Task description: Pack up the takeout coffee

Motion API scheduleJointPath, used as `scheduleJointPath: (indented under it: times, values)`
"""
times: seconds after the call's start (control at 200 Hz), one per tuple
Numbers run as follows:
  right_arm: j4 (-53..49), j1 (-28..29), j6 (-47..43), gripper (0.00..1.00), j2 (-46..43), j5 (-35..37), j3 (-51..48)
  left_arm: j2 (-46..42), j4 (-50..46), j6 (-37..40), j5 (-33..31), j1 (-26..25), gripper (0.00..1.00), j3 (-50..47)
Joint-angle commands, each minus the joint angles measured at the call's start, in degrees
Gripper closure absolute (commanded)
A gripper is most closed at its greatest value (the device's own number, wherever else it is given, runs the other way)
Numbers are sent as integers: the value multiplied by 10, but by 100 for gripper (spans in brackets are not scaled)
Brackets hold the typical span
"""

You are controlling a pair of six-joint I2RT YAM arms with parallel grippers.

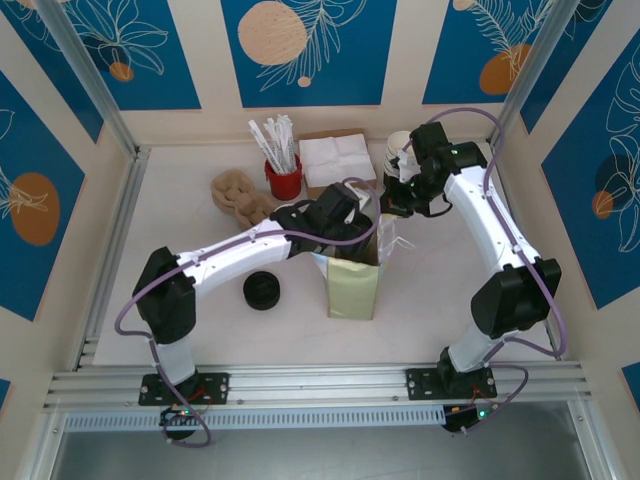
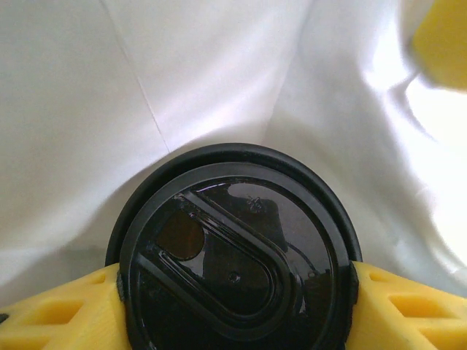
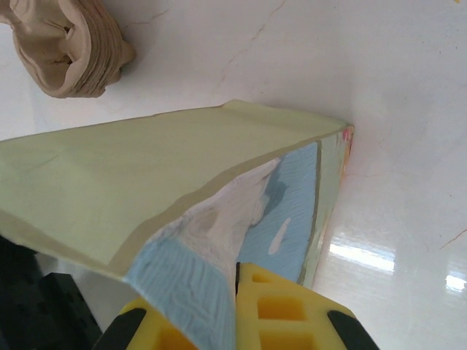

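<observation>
Jaws, left gripper (image 2: 233, 310): closed on the takeout coffee (image 2: 233, 248), one yellow finger (image 2: 62, 313) pressed to each side just under the rim of its black lid (image 2: 292, 204).
Jaws, right gripper (image 3: 241, 321): shut tight, pinching the top edge of the paper bag (image 3: 146, 168) at its blue and white printed outer side.
Coffee, place: at the mouth of the bag in the middle of the table (image 1: 170, 200), with the bag's white inner walls close around its far side.
Coffee, direction: the lid faces straight up at the left wrist camera, so the long axis runs away from that camera, down into the bag. The cup's body is hidden under the lid, and I cannot tell whether it stands quite plumb.
Lid detail: the sip hole (image 2: 179, 237) sits toward the lid's left.
Bag: pale green, blue and white outside, standing on the table with its mouth up, its right top edge held by the right gripper.
Near left of bag: low pile of black lids (image 1: 262, 290), apart from the bag.
Far left: brown moulded-pulp cup carriers.
Far side: red cup of stirrers (image 1: 284, 182), white napkins (image 1: 335, 160) and a stack of white cups (image 1: 397, 152).
</observation>
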Motion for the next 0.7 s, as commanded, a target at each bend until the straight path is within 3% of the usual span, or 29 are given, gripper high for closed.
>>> scheduleJointPath:
  times: [0.0, 0.48, 0.695]
  values:
    - [17, 6, -6, 100, -43, -26, -16, -23, -16, -8, -13, 4, 35, 29]
    - [151, -9, -23, 100, -201, -87, -181, -57, -24, -10, -54, 0, 37, 23]
    - [160, -21, -20, 100, -199, -105, -189, -54, -12, -11, -52, -3, 37, 14]
